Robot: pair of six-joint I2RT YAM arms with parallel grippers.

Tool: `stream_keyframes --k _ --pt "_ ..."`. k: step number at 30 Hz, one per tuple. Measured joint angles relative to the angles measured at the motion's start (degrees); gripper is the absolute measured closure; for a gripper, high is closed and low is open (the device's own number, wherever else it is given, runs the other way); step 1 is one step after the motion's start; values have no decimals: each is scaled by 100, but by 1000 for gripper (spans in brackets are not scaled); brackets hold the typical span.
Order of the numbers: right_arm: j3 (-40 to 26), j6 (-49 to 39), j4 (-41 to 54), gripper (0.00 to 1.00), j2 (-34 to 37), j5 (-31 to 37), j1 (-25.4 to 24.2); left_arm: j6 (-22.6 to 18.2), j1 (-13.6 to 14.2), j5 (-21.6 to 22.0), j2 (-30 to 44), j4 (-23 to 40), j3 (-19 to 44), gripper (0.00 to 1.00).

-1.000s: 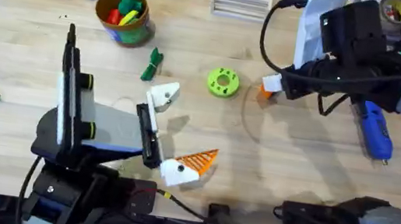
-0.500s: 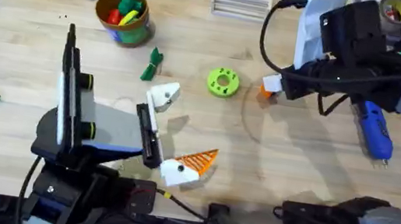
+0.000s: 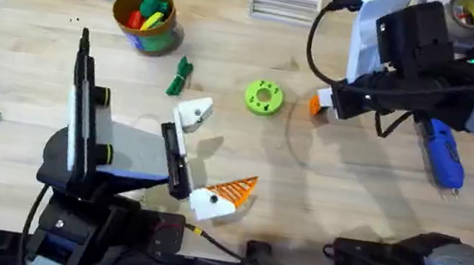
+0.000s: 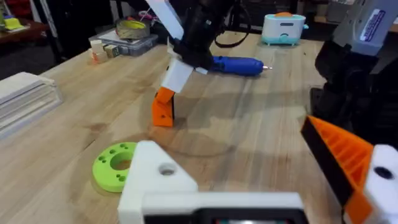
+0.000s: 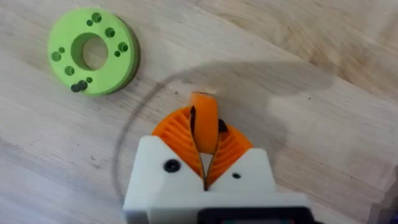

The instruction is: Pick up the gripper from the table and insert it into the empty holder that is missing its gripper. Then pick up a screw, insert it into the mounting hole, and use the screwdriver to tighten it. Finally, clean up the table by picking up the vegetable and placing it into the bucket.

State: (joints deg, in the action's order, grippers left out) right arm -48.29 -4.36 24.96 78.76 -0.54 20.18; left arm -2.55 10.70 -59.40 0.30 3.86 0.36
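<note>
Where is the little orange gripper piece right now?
The gripper is pinched in the right gripper, on the table right of the green disc.

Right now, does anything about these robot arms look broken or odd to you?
Yes. The left gripper looks incomplete: one finger carries an orange ribbed pad, but the other, the holder, is bare white plastic. The missing piece, the gripper, is pinched in the right gripper beside the lime-green disc.

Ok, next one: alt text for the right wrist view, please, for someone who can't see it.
The right gripper, white mounts with orange ribbed pads, is shut on the small orange gripper tip just above the wooden table. A lime-green disc with holes lies flat on the table nearby, apart from the gripper.
</note>
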Motion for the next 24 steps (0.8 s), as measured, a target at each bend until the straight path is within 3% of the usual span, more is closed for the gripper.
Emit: stream_keyframes --k 10,17,24 --pt "-60 0 343 984 -277 -39 0 0 0 0 0 0 0 8" --pt "-330 2 771 985 -1248 -153 0 0 0 0 0 0 -2 7" --pt "-343 389 1266 986 -2334 -982 0 0 0 0 2 0 -2 7"
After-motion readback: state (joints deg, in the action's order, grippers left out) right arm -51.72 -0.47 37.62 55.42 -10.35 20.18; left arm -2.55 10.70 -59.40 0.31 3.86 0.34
